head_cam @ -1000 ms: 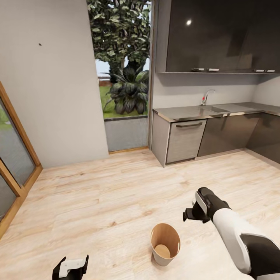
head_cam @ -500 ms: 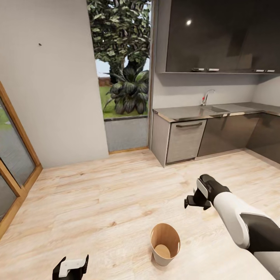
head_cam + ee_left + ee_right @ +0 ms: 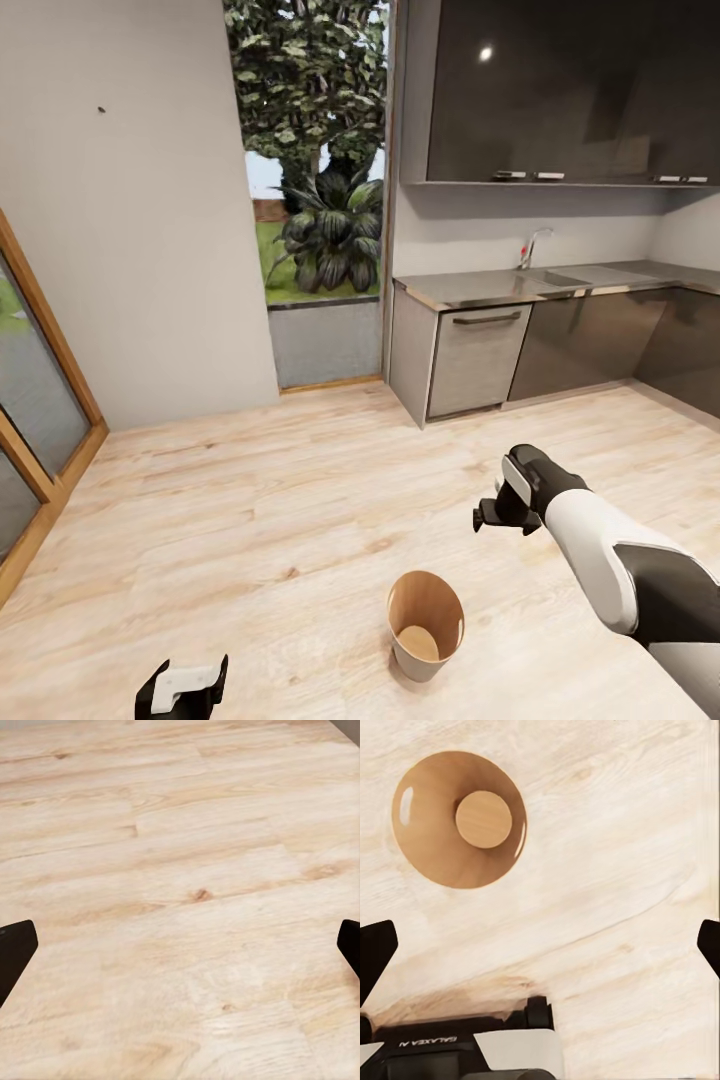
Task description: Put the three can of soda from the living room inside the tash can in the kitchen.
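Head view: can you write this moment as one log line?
place: kitchen | trash can: upright on floor, no can visible inside | right pincer: open, beside bin | left pincer: open

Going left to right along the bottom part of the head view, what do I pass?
Left gripper → tash can, standing open on the wood floor → right gripper, held above the floor, past the bin → the right arm's white and black forearm.
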### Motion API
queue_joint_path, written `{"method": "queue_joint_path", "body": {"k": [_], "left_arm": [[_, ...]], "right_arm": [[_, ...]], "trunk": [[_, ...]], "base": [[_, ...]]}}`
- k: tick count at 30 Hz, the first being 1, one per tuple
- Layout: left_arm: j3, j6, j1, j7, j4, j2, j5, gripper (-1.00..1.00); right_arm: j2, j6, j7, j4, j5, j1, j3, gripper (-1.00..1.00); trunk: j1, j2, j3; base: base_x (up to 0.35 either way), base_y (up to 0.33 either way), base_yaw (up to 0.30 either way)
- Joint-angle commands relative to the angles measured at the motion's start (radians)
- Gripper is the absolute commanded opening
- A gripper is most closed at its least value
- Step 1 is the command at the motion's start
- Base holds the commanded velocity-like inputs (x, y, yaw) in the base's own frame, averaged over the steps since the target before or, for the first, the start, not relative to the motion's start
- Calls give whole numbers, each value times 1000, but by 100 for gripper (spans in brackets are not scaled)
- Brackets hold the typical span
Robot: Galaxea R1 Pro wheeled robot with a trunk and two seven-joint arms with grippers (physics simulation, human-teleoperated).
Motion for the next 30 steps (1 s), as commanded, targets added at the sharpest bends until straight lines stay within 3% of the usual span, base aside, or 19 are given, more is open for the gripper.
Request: {"method": "queue_joint_path", "body": {"k": [1,5,13,30], "left_arm": [[0,0,0,0,0,0,0,100],[0,0,0,0,-1,1,-1,100],[-3,0,0,-1,-1,0,-3,100],[-6,1,0,-5,-1,2,0,100]], "right_arm": [[0,0,-15,1,-1,0,-1,100],[0,0,-66,12,-6,0,-4,100],[1,0,-90,21,-9,0,-4,100],[1,0,-94,24,-10,0,-4,100]], "trunk": [[4,-7,-3],[19,-35,-16],[50,-91,-41],[50,-91,-41]], "base": [[0,0,0],[0,0,0],[0,0,0],[35,21,0]]}}
